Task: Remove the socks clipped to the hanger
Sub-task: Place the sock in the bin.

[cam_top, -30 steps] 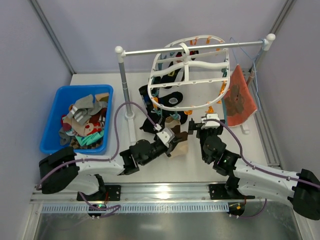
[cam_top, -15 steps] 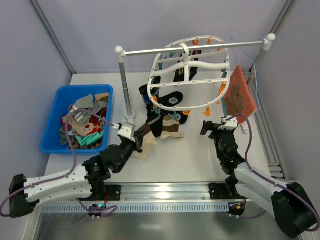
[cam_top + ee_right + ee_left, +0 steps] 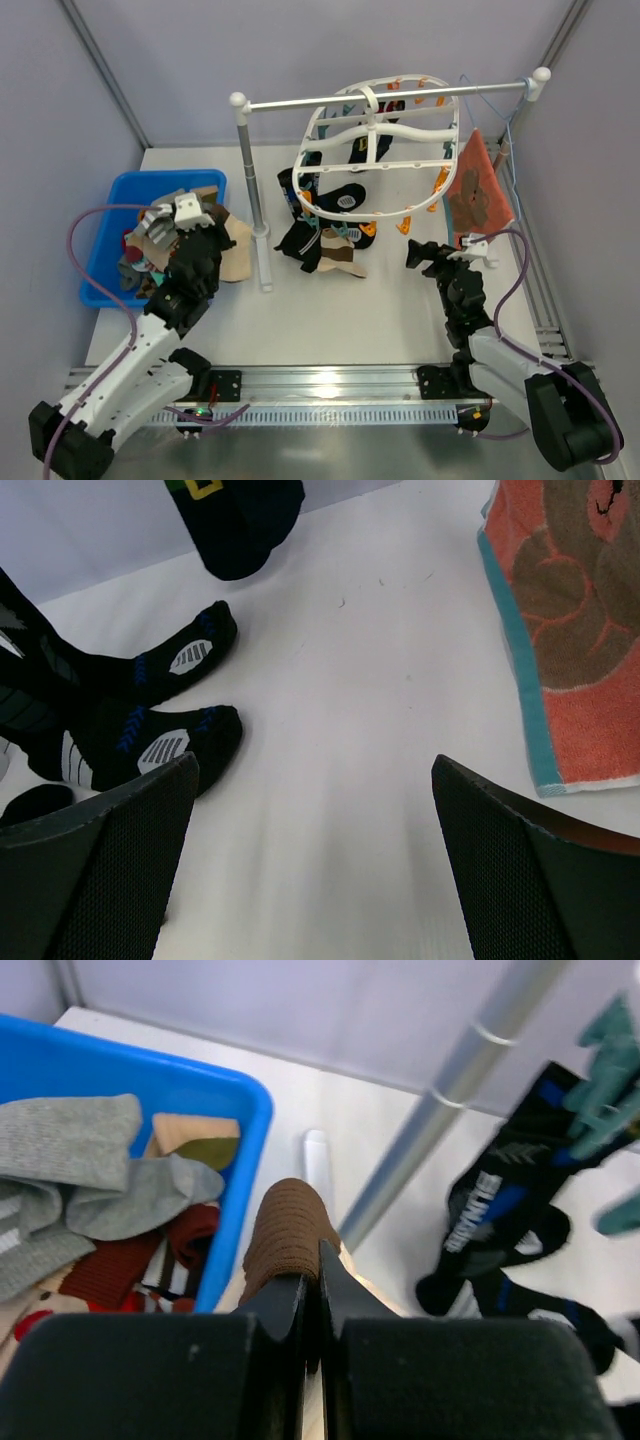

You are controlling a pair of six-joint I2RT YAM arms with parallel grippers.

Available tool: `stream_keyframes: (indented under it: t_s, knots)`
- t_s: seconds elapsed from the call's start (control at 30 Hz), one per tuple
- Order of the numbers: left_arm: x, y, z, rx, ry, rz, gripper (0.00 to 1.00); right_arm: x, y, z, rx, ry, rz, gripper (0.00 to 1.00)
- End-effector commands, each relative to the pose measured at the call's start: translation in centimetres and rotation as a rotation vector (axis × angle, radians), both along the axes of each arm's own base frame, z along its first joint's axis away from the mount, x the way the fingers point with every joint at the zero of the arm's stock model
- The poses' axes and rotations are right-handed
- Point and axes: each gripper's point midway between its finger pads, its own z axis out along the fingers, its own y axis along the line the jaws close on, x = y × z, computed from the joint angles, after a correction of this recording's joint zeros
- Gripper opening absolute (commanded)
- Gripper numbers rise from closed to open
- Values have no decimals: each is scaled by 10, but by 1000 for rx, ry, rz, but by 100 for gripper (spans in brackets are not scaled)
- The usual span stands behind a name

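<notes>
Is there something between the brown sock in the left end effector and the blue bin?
Nothing visible does. The left end effector, shut on the brown sock, is at the rim of the blue bin.

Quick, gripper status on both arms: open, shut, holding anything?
Left gripper: shut on a brown sock, at the blue bin edge.
Right gripper: open, holding nothing.

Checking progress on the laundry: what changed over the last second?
The left pincer, shut on a brown-and-beige sock, swung left from under the hanger to the blue bin's edge. The right pincer, open and empty, drew back to the right. The hanger, the remaining socks under it and the orange cloth kept their places.
</notes>
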Motion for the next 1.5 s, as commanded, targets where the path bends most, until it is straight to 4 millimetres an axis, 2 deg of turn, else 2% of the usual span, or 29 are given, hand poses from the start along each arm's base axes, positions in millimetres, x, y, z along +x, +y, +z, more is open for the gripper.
stream_keyframes:
  t_s: [0.0,0.1,0.13,0.2,0.23,0.27,0.3,0.33,0.37,0.47,0.53,0.57,0.6,0.7,0.73,0.8,0.83,0.93,1.0,1.1,1.13,1.17,1.23,1.27,1.33,1.37,1.43,1.47]
  knots:
    - [26,6,15,-95,-5,6,0,1,4,18,64,-81,23,98]
    - [33,32,41,-144,-71,96,0,1,5,19,68,-83,34,98]
    - [33,37,58,-159,-106,109,0,2,5,17,67,-80,33,98]
    - [33,50,80,-177,-151,154,0,2,5,17,68,-79,36,98]
    - [37,55,82,-167,-142,181,0,3,6,16,70,-74,43,98]
    - [39,64,104,-179,-174,205,0,3,6,17,72,-77,43,98]
    - [43,67,109,-177,-172,214,0,4,6,17,74,-77,45,98]
    - [54,69,102,-170,-136,229,0,4,6,18,76,-79,48,98]
    - [58,80,112,-177,-154,261,0,3,6,15,77,-73,48,98]
    - [76,100,95,-181,-126,339,0,3,6,16,83,-77,53,98]
    - [80,111,73,-167,-96,394,0,3,5,15,84,-76,51,98]
    - [82,114,70,-172,-114,412,0,3,5,15,87,-77,56,98]
    - [80,118,48,-160,-91,442,0,3,5,15,87,-76,57,98]
    - [74,129,35,-169,-121,504,0,4,7,14,87,-72,68,98]
    - [72,132,22,-159,-101,521,0,4,7,15,87,-72,69,98]
    - [68,138,14,-155,-107,559,0,4,7,14,89,-70,71,98]
    - [66,140,0,-142,-86,571,0,5,7,14,89,-70,71,98]
    - [62,144,-17,-130,-69,604,1,4,7,14,92,-70,71,98]
    - [61,145,-28,-122,-48,607,8,4,6,13,91,-69,69,98]
    - [60,144,-35,-128,-29,608,44,4,7,13,93,-67,74,98]
    - [59,143,-36,-140,-21,606,72,5,8,14,93,-68,75,98]
    - [59,143,-33,-151,-23,606,79,5,7,14,93,-68,72,98]
    - [55,143,-24,-193,-34,614,88,5,8,14,93,-68,75,98]
    - [51,143,-28,-188,-2,618,94,5,7,13,92,-67,74,98]
    - [48,142,-16,-213,-6,621,99,5,7,13,92,-67,74,98]
    - [43,141,-18,-208,29,619,100,5,8,14,92,-67,75,98]
    - [42,137,-4,-232,21,599,100,5,8,15,91,-70,75,98]
    - [36,133,-9,-236,59,584,100,5,7,14,92,-67,74,98]
